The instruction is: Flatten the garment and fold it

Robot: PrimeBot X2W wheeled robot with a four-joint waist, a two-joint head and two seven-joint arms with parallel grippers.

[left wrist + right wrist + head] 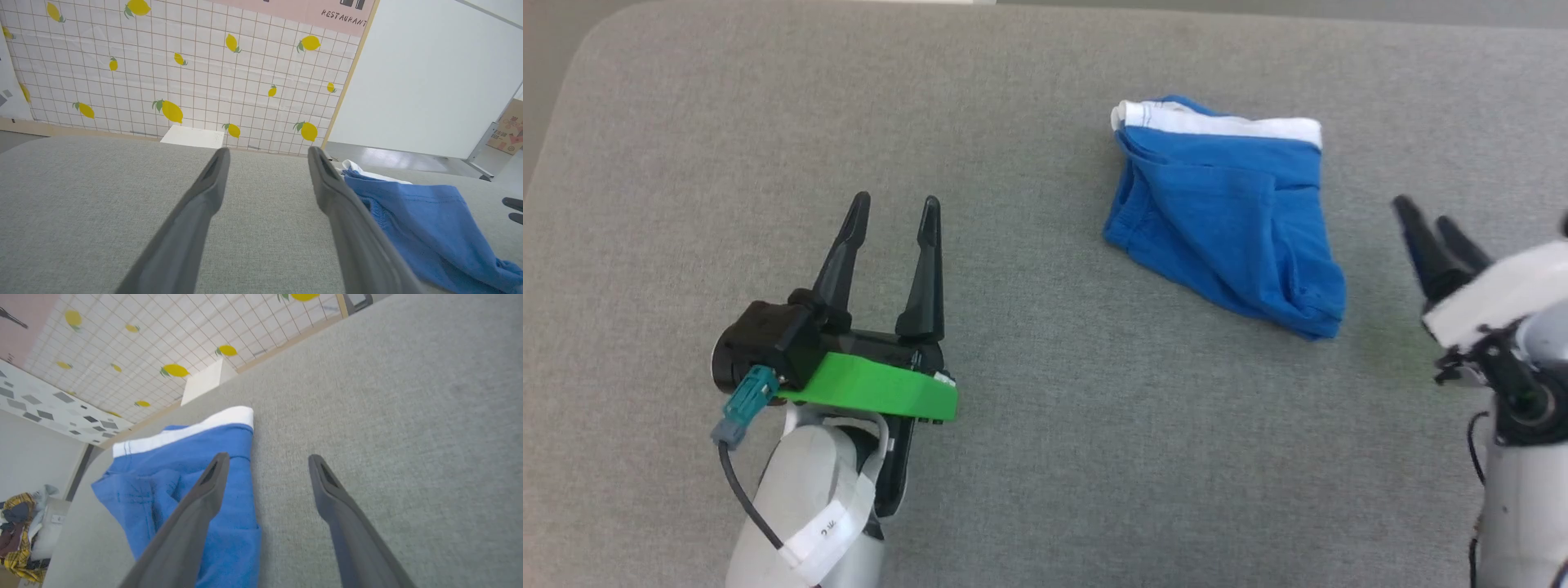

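Note:
The garment (1225, 220), bright blue with a white band along its far edge, lies folded over on itself on the grey table right of centre. My left gripper (894, 204) stands open well to its left, nothing between its fingers; its wrist view has the garment (425, 220) just right of its right finger. My right gripper (1425, 214) hovers open at the garment's right side, apart from it. Seen from the right wrist, the garment (179, 465) lies under and left of the left finger, white band (184, 430) farthest away.
The grey fabric table (1029, 425) spreads wide around the garment, its rounded far-left corner (596, 41) in view. Beyond the far edge stands a lemon-print tiled wall (184, 73) and a small white box (192, 136). A pile of clothes (20, 526) sits off the table.

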